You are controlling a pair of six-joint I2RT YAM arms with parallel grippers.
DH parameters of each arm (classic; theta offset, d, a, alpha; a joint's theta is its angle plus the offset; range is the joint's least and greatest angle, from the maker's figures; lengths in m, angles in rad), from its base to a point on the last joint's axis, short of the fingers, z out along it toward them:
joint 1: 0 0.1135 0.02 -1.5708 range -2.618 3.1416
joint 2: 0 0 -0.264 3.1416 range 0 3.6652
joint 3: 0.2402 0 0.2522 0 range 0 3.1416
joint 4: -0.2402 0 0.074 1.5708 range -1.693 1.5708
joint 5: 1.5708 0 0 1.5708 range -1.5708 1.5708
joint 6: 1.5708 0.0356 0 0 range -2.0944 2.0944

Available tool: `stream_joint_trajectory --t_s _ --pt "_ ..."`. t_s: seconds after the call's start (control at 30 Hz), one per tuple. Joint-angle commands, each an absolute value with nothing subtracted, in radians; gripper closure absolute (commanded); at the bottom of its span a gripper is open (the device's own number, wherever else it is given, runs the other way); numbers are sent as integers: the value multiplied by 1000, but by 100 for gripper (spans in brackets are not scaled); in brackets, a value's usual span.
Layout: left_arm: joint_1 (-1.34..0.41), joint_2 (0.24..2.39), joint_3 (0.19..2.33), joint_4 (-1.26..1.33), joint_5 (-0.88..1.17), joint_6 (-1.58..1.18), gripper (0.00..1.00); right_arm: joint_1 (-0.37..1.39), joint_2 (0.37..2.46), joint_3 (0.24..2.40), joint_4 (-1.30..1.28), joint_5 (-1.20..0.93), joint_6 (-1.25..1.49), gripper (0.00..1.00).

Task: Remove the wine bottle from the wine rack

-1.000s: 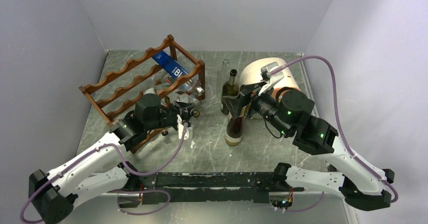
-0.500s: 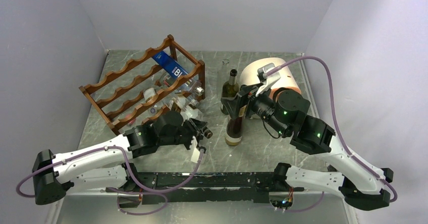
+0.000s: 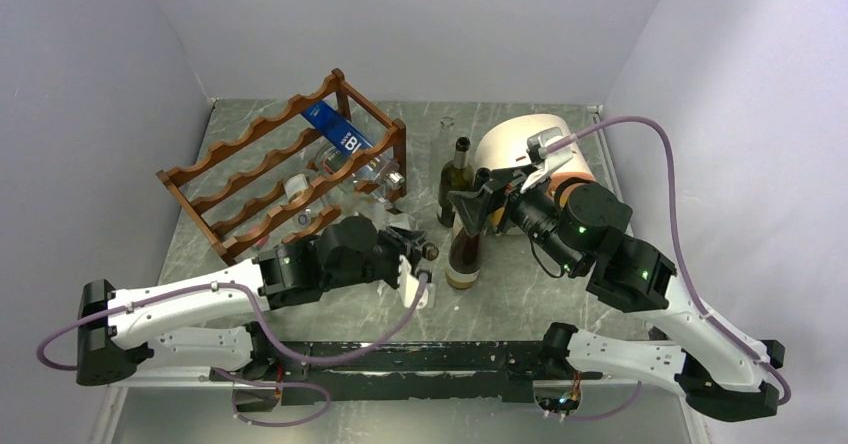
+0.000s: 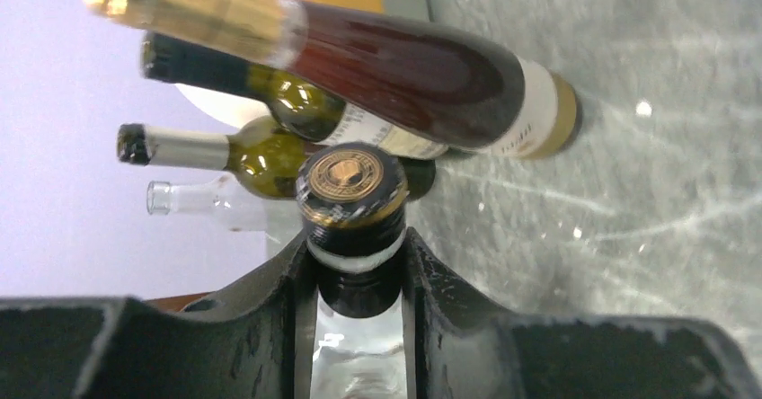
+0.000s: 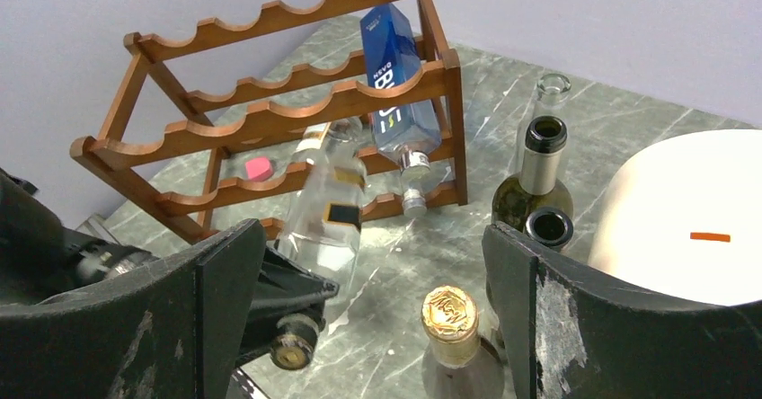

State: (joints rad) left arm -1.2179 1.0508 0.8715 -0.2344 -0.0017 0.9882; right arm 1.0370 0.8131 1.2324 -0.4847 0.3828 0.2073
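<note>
STEP: pull-out | left gripper [image 4: 358,257]: clenched on neck of clear wine bottle [image 5: 331,210] | BOTTLE: long axis from wine rack [image 3: 262,144] front rails toward table [image 3: 520,294] near edge, cap leading, base by rack | right gripper [image 5: 373,246]: spread wide, empty, farther off over standing bottles [image 5: 537,183]

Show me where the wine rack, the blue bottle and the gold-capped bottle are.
wine rack [image 5: 261,125]: right wrist view, front wavy rail.
blue bottle [image 5: 395,84]: right wrist view, its body.
gold-capped bottle [image 5: 449,314]: right wrist view, its cap.
</note>
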Motion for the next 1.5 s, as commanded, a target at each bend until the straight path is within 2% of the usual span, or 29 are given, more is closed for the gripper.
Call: stream_joint_trajectory --t_s 0.0,0.23,0.57,0.97,1.23,1.47 --pt "-1253 1052 994 -180 -73 778 93 1040 820 1220 -480 399 194 4" --pt "-1289 1042 1007 -143 -93 723 93 1039 814 1222 -487 408 191 3" --pt "-1268 1022 931 17 -181 445 93 1039 792 1221 -504 398 208 3" --pt "-972 1068 951 171 45 -19 93 1040 774 1238 -512 403 199 3" --pt "-908 1237 1091 142 123 -78 93 1039 753 1238 -533 420 201 3" --pt "-907 1330 1163 153 145 -9 93 1040 729 1223 -555 433 223 3"
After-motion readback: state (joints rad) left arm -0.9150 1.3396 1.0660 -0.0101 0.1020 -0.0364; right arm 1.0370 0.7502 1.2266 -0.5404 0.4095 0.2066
